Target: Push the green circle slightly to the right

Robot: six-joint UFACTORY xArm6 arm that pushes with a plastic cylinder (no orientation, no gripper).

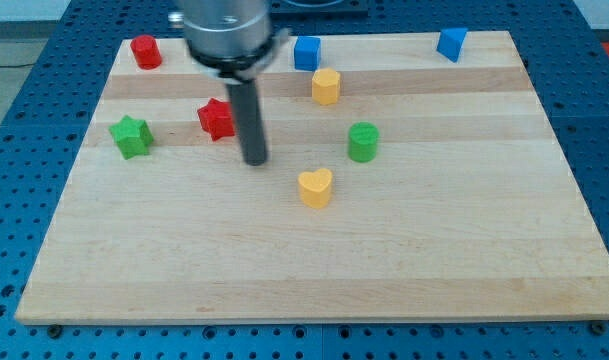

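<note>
The green circle is a short green cylinder standing right of the board's middle. My tip is on the board well to the left of it, with a wide gap between them. The tip sits just right of and below the red star, and up and to the left of the yellow heart. The rod is a little blurred.
A green star lies at the view's left. A red cylinder is at the top left. A yellow block lies above the green circle. Blue blocks sit at the top middle and top right.
</note>
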